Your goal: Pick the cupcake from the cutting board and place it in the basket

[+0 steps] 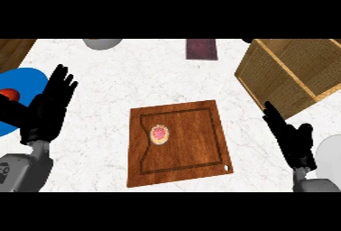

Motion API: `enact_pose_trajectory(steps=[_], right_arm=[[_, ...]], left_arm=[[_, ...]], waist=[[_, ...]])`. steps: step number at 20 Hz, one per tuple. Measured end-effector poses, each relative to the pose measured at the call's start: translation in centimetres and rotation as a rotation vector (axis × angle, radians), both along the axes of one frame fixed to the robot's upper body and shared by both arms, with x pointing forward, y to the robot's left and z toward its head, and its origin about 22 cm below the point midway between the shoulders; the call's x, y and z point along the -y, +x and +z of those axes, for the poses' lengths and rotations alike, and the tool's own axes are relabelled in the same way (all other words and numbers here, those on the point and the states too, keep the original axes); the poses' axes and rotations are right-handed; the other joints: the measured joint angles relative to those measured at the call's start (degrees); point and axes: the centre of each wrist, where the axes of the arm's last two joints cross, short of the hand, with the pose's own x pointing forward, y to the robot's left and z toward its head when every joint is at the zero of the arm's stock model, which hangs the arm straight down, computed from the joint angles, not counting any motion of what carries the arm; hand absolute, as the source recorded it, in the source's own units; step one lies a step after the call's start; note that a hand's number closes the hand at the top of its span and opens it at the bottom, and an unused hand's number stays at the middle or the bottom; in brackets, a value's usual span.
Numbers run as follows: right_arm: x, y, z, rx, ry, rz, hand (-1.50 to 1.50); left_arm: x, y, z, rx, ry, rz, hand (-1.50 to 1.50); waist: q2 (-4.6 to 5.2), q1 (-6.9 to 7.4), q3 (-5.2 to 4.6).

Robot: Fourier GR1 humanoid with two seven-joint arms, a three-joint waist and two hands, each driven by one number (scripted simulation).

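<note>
pink-topped cupcake (159, 134) sits on brown wooden cutting board (178, 141); woven basket (290, 74) stands apart; left hand (49, 108) and right hand (288, 133) have straight, spread fingers.

**Cut off at the edges, hidden behind the hand**

The basket (288, 72) runs off the right side, its far corner lost. A blue plate (20, 85) is partly covered by the left hand (50, 106) and clipped at the left edge. A grey bowl (102, 43) and a dark mat (202, 49) are cropped along the top. The cupcake (160, 133) is too small to show its decoration.
</note>
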Motion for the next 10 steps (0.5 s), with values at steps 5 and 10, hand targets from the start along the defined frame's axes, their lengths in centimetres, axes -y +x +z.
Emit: enact_pose_trajectory(steps=[5, 10], right_arm=[[-4.2, 3.0, 3.5, 0.171, -0.06, 0.033, 1.5], [-12.4, 5.2, 7.2, 0.496, 0.012, 0.141, -1.5]], left_arm=[[-1.0, 0.1, -0.4, 0.021, 0.112, 0.038, 0.0], [-0.9, 0.2, -0.9, 0.016, 0.207, 0.006, 0.0]], waist=[[0.01, -0.94, 0.09], [0.23, 0.38, 0.16]])
